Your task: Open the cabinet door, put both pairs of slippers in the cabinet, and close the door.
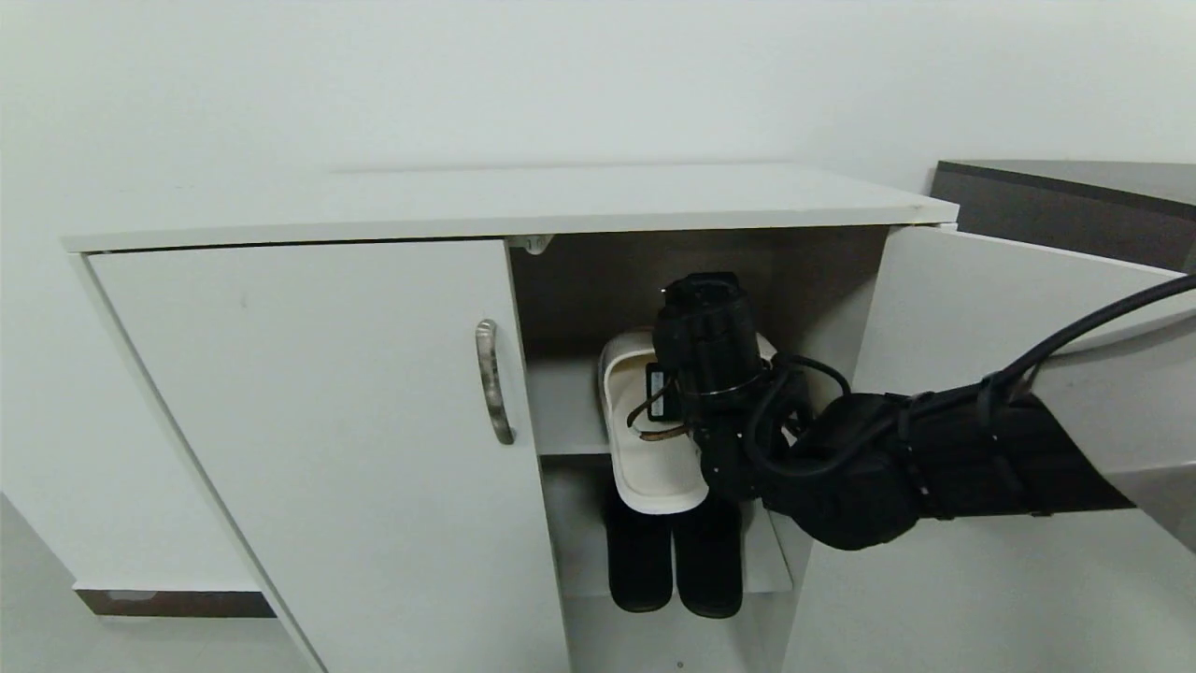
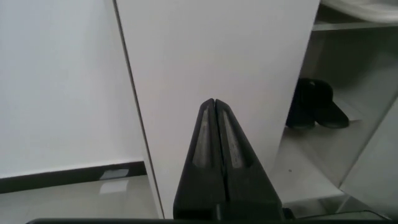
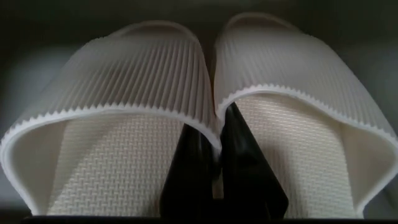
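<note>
Right gripper of mine pinches both white slippers at their adjoining inner straps (I judge them light, soft, bendable); left gripper clenched, empty.

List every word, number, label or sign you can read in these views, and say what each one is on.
No text can be read in any view.
Small label on the robot's wrist, in front of the white slippers: too small to read.
White slippers, black slippers, closed cabinet door: no print visible.
</note>
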`<state>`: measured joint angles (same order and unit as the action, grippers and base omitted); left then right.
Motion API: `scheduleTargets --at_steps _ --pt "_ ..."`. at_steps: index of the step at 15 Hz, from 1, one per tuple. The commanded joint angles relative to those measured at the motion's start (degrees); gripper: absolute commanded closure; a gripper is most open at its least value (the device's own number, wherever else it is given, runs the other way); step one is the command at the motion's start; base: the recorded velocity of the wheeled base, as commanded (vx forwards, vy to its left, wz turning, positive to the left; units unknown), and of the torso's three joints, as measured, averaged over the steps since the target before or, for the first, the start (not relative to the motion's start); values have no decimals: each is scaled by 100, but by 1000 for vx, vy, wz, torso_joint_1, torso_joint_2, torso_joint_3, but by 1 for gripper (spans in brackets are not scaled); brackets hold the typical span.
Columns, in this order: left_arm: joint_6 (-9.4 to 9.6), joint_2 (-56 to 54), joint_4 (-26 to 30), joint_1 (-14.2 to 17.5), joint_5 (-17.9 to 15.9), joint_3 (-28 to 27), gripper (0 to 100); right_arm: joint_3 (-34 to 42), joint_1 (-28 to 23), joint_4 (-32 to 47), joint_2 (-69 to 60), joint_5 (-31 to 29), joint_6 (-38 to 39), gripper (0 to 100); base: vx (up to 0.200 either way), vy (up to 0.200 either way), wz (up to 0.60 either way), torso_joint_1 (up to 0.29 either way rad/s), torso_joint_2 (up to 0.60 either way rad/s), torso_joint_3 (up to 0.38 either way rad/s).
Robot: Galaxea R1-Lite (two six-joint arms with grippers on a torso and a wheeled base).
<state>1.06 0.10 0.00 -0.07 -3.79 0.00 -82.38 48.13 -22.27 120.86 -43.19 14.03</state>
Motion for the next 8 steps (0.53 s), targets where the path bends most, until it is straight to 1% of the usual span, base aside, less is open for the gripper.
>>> scheduleTargets --at_steps 1,5,8 --pt "-9 8 0 -1 1 0 100 -586 -102 21 474 4 -94 100 0 0 0 0 0 0" --pt "-9 8 0 -1 1 0 100 -1183 -251 30 904 21 -199 100 0 0 0 0 0 0" --pt "-9 8 0 -1 1 0 100 -1456 -374 109 1098 153 -278 100 0 0 0 0 0 0"
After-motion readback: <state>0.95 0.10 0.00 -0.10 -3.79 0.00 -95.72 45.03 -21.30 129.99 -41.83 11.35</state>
